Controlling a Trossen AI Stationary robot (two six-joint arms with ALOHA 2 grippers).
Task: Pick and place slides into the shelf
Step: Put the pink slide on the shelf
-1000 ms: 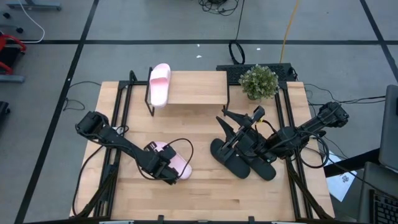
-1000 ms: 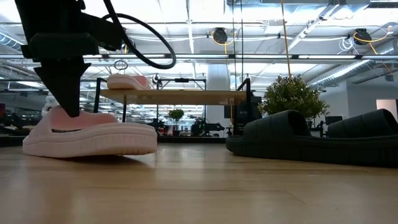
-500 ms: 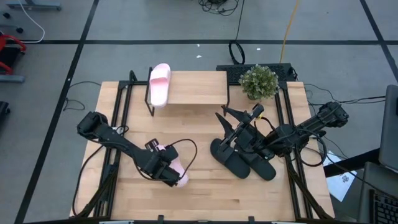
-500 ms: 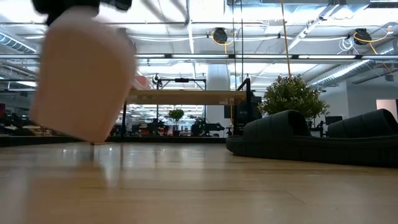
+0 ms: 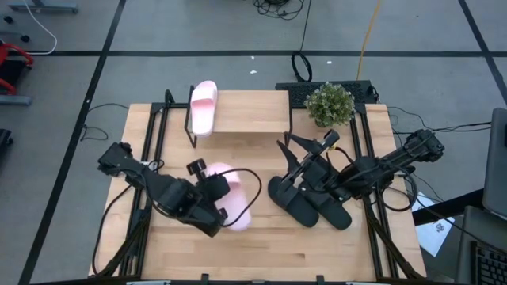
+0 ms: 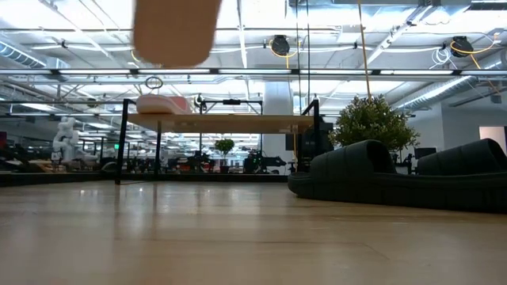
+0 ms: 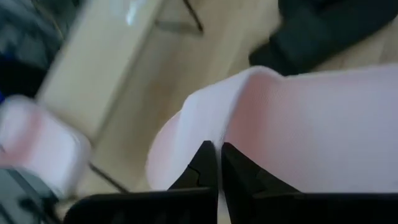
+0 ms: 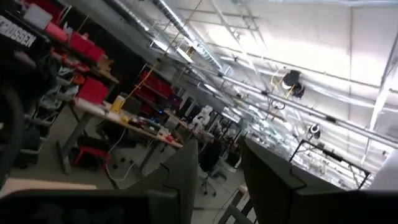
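My left gripper (image 5: 218, 207) (image 7: 217, 163) is shut on a pale pink slide (image 5: 235, 204), which is in the air at the top of the low view (image 6: 176, 28). The second pink slide (image 5: 203, 107) (image 6: 162, 103) lies on the left end of the shelf (image 5: 252, 111) (image 6: 226, 123). Both black slides (image 5: 309, 202) (image 6: 396, 174) rest sole-down on the table, right of centre. My right gripper (image 5: 307, 150) (image 8: 217, 180) hovers open above them and touches nothing. My left gripper pinches a thin wall of the pink slide (image 7: 225, 134) between its two fingers; it looks like the strap's edge, though I cannot be sure. The slide is lifted clear of the table and tilted, and its broad pink face (image 7: 311, 130) stretches away past the fingertips.
A potted plant (image 5: 330, 103) (image 6: 372, 123) stands at the table's far right, beside the shelf. Black rails run along the left (image 5: 146, 158) and right (image 5: 364, 142) table sides. Bare wood (image 5: 261, 245) lies along the near edge.
My left gripper has risen with the pink slide. The slide lay flat on the table a second ago, tipped up half a second ago, and now hangs clear well above the table. It has also moved slightly toward the table's right.
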